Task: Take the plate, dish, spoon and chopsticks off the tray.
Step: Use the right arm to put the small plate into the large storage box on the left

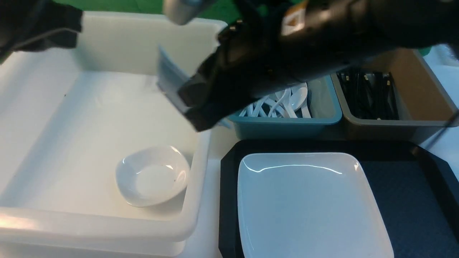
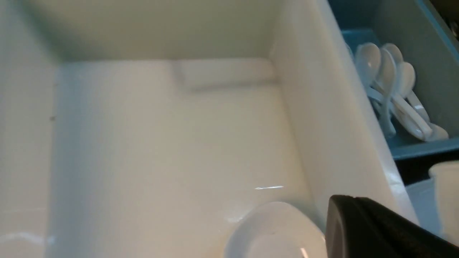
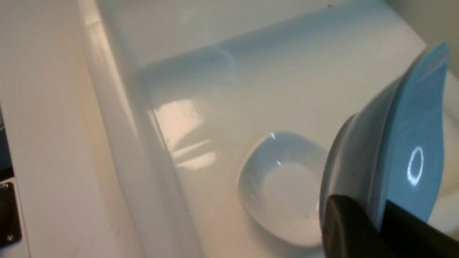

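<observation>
Dish [image 1: 170, 82] is clamped edge-on in the right gripper [image 1: 184, 105]. It's tipped nearly upright and held up above the white tub [image 1: 107, 229], over the tub's right side towards its far end. The jaws are closed on the dish's rim, which is best seen in the right wrist view. The left gripper [image 2: 376, 233] is pinched together with nothing in it and is hung over the tub too.

On the tub's floor a 2nd dish [image 1: 152, 175] is lying flat near the right wall at the near end, lower than the held one and well apart from it. Just right of the tub, the plate [image 1: 308, 204] is sat on the tray [image 1: 405, 200]. Right of the tub's far end, a teal bin [image 1: 287, 123] of white spoons [image 1: 287, 102] is parked, then a grey bin [image 1: 387, 125] of black chopsticks [image 1: 369, 95].

The held dish looks small, deep and glossy, white with a bluish cast, and a ring of light is reflected inside it.
</observation>
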Robot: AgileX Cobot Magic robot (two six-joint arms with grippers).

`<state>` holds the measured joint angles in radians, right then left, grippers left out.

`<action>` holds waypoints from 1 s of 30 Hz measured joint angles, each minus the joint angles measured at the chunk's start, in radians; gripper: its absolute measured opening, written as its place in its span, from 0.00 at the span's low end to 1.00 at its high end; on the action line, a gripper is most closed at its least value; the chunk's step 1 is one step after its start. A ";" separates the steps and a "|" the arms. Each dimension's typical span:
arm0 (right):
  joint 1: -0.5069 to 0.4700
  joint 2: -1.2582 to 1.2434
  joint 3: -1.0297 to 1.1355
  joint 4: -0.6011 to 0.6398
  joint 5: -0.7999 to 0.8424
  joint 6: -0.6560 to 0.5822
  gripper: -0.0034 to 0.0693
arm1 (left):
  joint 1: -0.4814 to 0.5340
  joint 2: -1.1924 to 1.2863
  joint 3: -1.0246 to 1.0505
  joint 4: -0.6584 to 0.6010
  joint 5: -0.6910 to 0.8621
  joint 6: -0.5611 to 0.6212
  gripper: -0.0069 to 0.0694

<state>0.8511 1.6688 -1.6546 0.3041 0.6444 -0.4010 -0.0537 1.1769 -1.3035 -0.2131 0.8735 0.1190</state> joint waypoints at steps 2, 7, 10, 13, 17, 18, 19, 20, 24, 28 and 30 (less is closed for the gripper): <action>0.027 0.078 -0.078 0.001 0.000 -0.005 0.14 | 0.036 -0.027 0.000 0.001 0.016 -0.007 0.09; 0.062 0.266 -0.201 -0.012 0.012 -0.010 0.14 | 0.062 -0.070 0.020 -0.004 0.053 -0.005 0.09; 0.063 0.356 -0.233 -0.037 0.013 -0.010 0.14 | 0.062 -0.087 0.071 -0.014 0.053 0.016 0.09; 0.063 0.407 -0.236 -0.068 0.010 -0.010 0.15 | 0.062 -0.093 0.133 -0.017 0.047 0.038 0.09; 0.063 0.465 -0.236 -0.103 -0.019 -0.010 0.19 | 0.063 -0.094 0.224 -0.054 0.018 0.079 0.09; 0.063 0.467 -0.236 -0.104 -0.019 -0.010 0.20 | 0.063 -0.094 0.224 -0.057 0.017 0.083 0.09; 0.063 0.475 -0.236 -0.105 -0.021 -0.009 0.25 | 0.063 -0.094 0.254 -0.072 0.014 0.106 0.09; 0.063 0.477 -0.236 -0.105 -0.021 -0.007 0.27 | 0.063 -0.094 0.268 -0.076 0.013 0.114 0.09; 0.063 0.481 -0.236 -0.108 -0.013 0.038 0.42 | 0.063 -0.094 0.328 -0.083 0.021 0.121 0.09; 0.063 0.472 -0.236 -0.108 -0.003 0.125 0.53 | 0.063 -0.094 0.346 -0.083 0.054 0.121 0.09; 0.063 0.453 -0.236 -0.109 0.015 0.158 0.58 | 0.063 -0.094 0.346 -0.086 0.070 0.121 0.09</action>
<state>0.9144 2.1213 -1.8907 0.1953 0.6597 -0.2430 0.0093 1.0833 -0.9579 -0.2987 0.9438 0.2400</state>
